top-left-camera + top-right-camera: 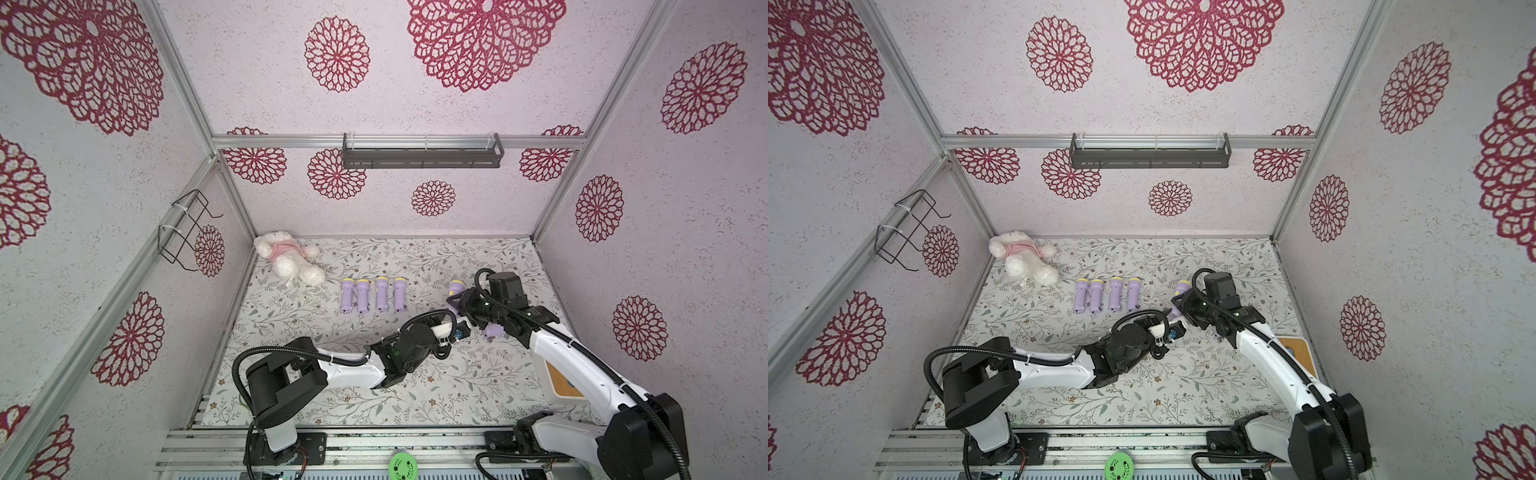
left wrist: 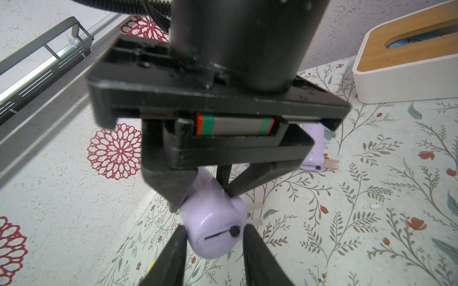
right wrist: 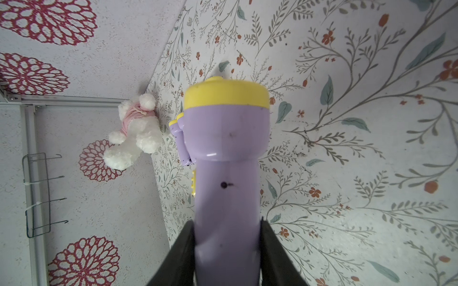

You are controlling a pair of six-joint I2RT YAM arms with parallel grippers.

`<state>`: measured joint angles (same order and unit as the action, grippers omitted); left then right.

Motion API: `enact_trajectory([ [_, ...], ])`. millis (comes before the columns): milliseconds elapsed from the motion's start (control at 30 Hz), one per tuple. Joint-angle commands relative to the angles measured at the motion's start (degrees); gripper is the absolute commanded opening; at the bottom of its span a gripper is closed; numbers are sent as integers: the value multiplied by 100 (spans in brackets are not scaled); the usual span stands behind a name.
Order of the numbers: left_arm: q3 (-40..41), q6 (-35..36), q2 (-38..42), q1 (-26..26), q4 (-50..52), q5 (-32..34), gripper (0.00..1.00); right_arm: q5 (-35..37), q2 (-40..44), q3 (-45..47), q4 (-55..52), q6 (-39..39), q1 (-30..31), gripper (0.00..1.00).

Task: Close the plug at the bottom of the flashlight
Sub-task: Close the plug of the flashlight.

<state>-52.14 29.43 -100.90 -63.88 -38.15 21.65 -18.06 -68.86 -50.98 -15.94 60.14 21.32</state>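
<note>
White plush toy (image 1: 289, 257) in pink top, lying at far left corner of floral desk (image 1: 415, 257). Dark slotted shelf (image 1: 422, 156) on back wall. Black wire rack (image 1: 185, 230) on left wall. White box with wooden top (image 2: 406, 57) at right edge. Green disc (image 1: 404, 465) on front rail.

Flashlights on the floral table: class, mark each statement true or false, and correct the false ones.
1. Four flashlights lie in a row on the table. True.
2. The right fingers grip the held flashlight by its purple body. True.
3. The held flashlight has a red head. False: the head is yellow.
4. The left fingers clamp the plush toy. False: the toy lies untouched in a far corner of the table, and the left fingers flank the held flashlight's bottom end.
</note>
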Motion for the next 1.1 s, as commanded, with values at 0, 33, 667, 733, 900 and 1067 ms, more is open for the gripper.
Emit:
enact_trajectory([
  [0,-75,172,-126,-98,107,-92,39,-184,153,-193,320,90,56,0],
  [33,-85,192,-136,-99,102,-59,39,-188,161,-193,320,94,55,0],
  [667,-7,290,-415,-233,-579,407,37,-199,349,-66,472,352,50,0],
  [733,0,297,-438,-230,-628,441,36,-271,352,-32,539,392,56,0],
  [900,2,335,-482,-244,-641,436,33,-341,367,9,556,428,50,0],
  [1067,30,344,-517,-239,-664,450,32,-372,409,-1,566,461,52,0],
])
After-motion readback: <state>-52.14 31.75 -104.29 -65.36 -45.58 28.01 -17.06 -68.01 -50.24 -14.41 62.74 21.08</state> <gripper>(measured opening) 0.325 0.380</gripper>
